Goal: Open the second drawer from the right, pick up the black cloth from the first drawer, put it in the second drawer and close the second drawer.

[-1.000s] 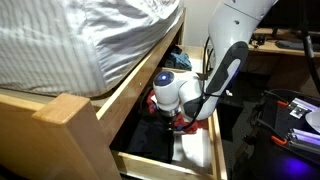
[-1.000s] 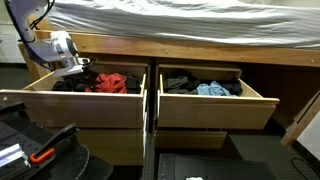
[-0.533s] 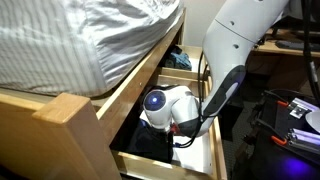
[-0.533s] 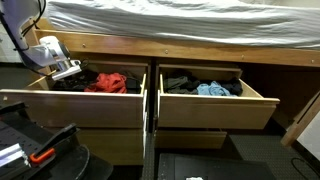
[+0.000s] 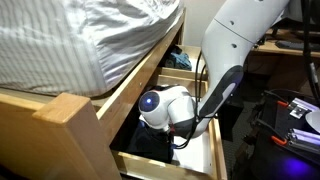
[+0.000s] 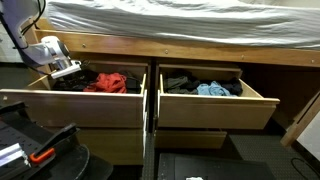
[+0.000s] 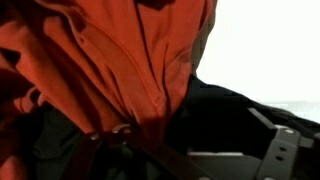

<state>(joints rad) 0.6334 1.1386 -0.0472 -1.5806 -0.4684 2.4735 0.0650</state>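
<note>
1. Two drawers stand pulled out under the bed (image 6: 180,15) in an exterior view: the first drawer (image 6: 70,97) at lower left of the frame, the second drawer (image 6: 215,110) just beside it at center right.
2. The gripper (image 6: 66,70) hangs at the upper left of that frame, over the back left corner of the first drawer. Its jaws are spread wide and grasp nothing.
3. The black cloth (image 6: 68,84) lies in the first drawer, directly under the gripper, touching the red cloth (image 6: 112,82) to its right.
4. A blue cloth (image 6: 212,89) lies in the second drawer, right of center.
5. In an exterior view the arm (image 5: 225,70) comes down from the upper right of the frame into the first drawer (image 5: 160,163), and its white wrist hides the gripper. The black cloth (image 5: 150,142) shows below the wrist at lower center, with the drawer's white bottom to its right. The bed (image 5: 70,40) fills the upper left.
6. In the wrist view the red cloth (image 7: 110,60) fills the upper left and center, close to the lens. The black cloth (image 7: 225,115) lies at lower right, running under the red one's edge. White drawer bottom shows at upper right.
</note>
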